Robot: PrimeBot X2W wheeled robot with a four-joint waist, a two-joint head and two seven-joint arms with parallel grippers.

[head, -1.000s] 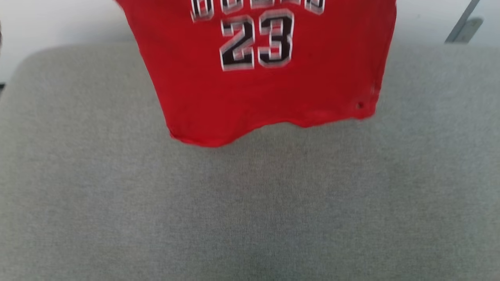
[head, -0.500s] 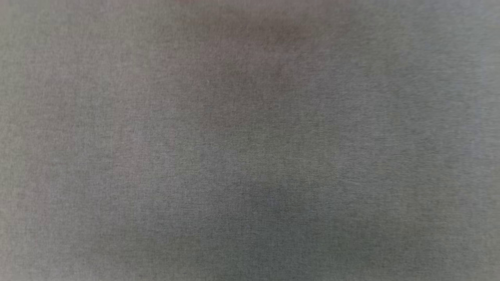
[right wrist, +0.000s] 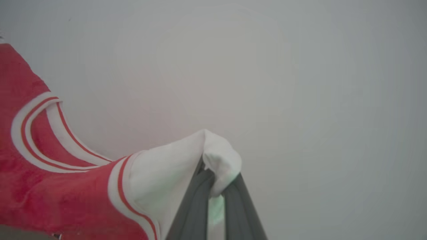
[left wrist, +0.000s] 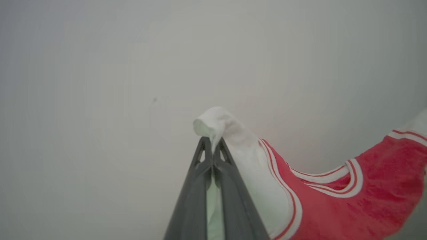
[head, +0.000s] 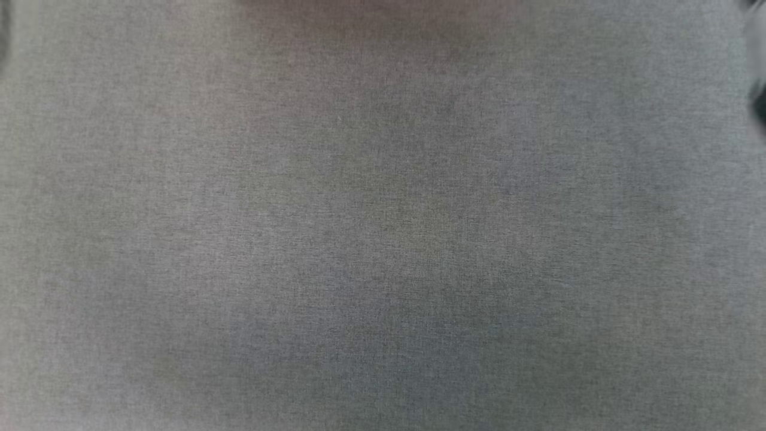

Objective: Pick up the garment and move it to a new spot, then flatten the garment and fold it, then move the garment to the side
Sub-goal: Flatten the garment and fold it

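Note:
The garment (left wrist: 350, 206) is a red shirt with white sleeves and red-white striped trim, stretched between my two grippers in front of a pale wall. In the left wrist view my left gripper (left wrist: 212, 144) is shut on the end of one white sleeve (left wrist: 220, 123). In the right wrist view my right gripper (right wrist: 215, 176) is shut on the other white sleeve (right wrist: 213, 153), with the red body (right wrist: 50, 200) trailing off to the left. A faint reddish tint shows at the top edge of the head view.
A grey fabric surface (head: 383, 239) spreads across the head view. A dark blurred shape (head: 759, 102) sits at its right edge. Both wrist views look at a plain pale wall (left wrist: 133, 66).
The head view has swung down: the red shirt body with "23" and the cushion's far edge have left it, and grey fabric now spans it.

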